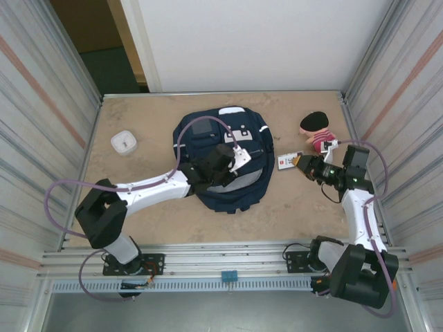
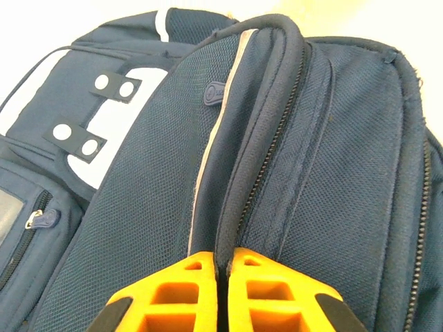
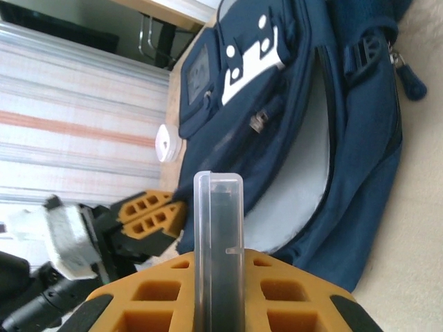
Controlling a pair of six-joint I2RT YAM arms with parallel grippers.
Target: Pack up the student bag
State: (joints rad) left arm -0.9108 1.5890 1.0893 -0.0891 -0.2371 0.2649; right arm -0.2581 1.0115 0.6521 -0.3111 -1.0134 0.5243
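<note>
Your left gripper is pinched almost closed on a raised ridge of the bag's navy fabric, right beside a zip line that runs away from the fingertips. From above, that gripper sits over the middle of the bag, and its arm reaches in from the near left corner. The bag lies flat at the centre of the surface, with its grey and white patches toward the far edge and a pale grey panel showing at its near end.

Your right gripper is narrow, clamped on a thin clear case held on edge with something dark inside. In the overhead view the right gripper holds the case just beside the bag's right side. Your right wrist camera looks across the bag to the left gripper biting its edge.

A plush toy lies near the far right corner. A small white tub sits toward the left edge, well apart from the bag.
</note>
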